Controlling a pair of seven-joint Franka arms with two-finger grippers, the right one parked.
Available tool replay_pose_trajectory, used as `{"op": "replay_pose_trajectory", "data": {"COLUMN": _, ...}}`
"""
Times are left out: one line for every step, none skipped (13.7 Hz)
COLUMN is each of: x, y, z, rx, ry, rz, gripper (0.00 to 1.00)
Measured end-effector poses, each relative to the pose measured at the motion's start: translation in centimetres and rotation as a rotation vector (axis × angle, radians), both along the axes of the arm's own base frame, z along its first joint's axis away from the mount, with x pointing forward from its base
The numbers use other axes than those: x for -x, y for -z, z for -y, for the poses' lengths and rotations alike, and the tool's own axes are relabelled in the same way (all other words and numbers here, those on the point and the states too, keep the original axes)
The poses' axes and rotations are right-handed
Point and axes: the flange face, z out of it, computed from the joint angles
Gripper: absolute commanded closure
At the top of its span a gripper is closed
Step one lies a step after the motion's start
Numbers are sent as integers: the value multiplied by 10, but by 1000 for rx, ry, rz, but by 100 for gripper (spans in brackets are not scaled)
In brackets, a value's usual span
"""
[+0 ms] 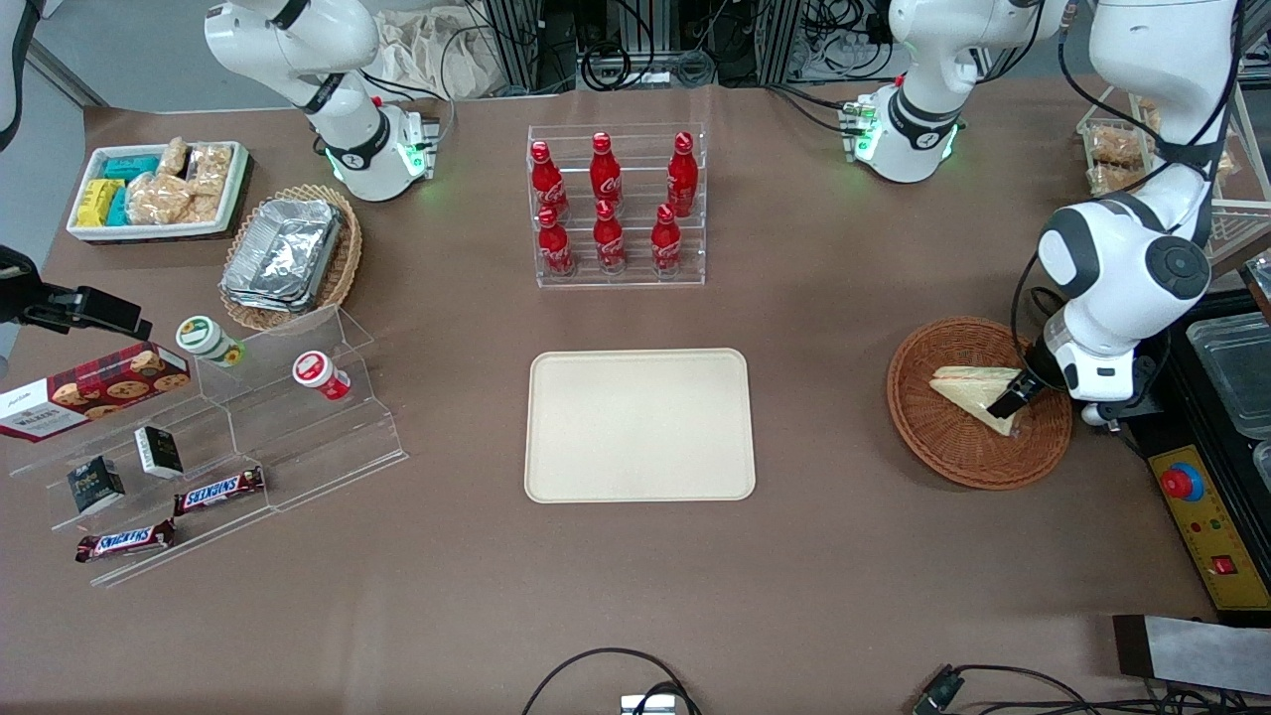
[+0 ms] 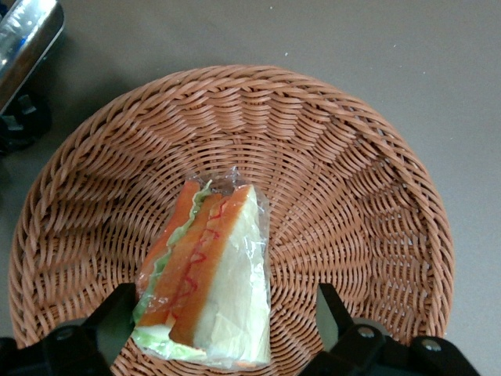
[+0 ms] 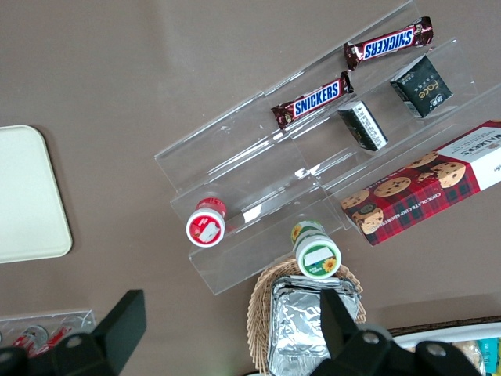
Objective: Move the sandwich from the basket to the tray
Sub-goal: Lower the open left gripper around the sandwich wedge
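While my gripper (image 2: pixel 221 313) hangs over the wicker basket (image 2: pixel 360 188), its fingers (image 2: pixel 338 312) are spread either side of the wrapped sandwich (image 2: pixel 211 282), not yet pinching it.

This is a robotics lab staged as a mock shop. A brown-covered counter (image 1: pixel 844 556) carries white robot arms (image 1: pixel 1122 268), with cable bundles (image 1: pixel 635 50) at its farthest edge and an emergency-stop box (image 1: pixel 1182 484) at the working arm's end. Cola bottles (image 1: pixel 606 199) and snacks sit on clear acrylic display stands (image 1: pixel 248 427). The end effector (image 1: pixel 1015 395) hangs over the basket (image 1: pixel 953 447), fingers spread either side of the sandwich (image 1: pixel 978 392).
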Motion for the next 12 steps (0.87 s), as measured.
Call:
{"op": "replay_pose_trajectory", "data": {"x": 0, "y": -1, "z": 0, "rx": 0, "ry": 0, "rz": 2, "gripper": 0}}
{"op": "replay_pose_trajectory", "data": {"x": -1, "y": -2, "z": 0, "rx": 0, "ry": 0, "rz": 5, "gripper": 0}}
{"op": "replay_pose_trajectory", "data": {"x": -2, "y": -3, "z": 0, "rx": 0, "ry": -1, "rz": 8, "gripper": 0}}
{"op": "replay_pose_trajectory", "data": {"x": -3, "y": -4, "z": 0, "rx": 0, "ry": -3, "rz": 10, "gripper": 0}}
{"op": "replay_pose_trajectory", "data": {"x": -4, "y": -5, "z": 0, "rx": 0, "ry": -5, "rz": 10, "gripper": 0}}
{"op": "replay_pose_trajectory", "data": {"x": -4, "y": -5, "z": 0, "rx": 1, "ry": -7, "rz": 11, "gripper": 0}}
{"op": "replay_pose_trajectory", "data": {"x": -5, "y": -6, "z": 0, "rx": 1, "ry": -11, "rz": 11, "gripper": 0}}
{"op": "replay_pose_trajectory", "data": {"x": -5, "y": -6, "z": 1, "rx": 1, "ry": -17, "rz": 12, "gripper": 0}}
{"op": "replay_pose_trajectory", "data": {"x": -5, "y": -6, "z": 1, "rx": 2, "ry": -22, "rz": 11, "gripper": 0}}
{"op": "replay_pose_trajectory", "data": {"x": -5, "y": -7, "z": 1, "rx": 4, "ry": -25, "rz": 5, "gripper": 0}}
{"op": "replay_pose_trajectory", "data": {"x": -6, "y": -8, "z": 2, "rx": 7, "ry": -27, "rz": -4, "gripper": 0}}
{"op": "replay_pose_trajectory", "data": {"x": -8, "y": -11, "z": 2, "rx": 10, "ry": -28, "rz": -15, "gripper": 0}}
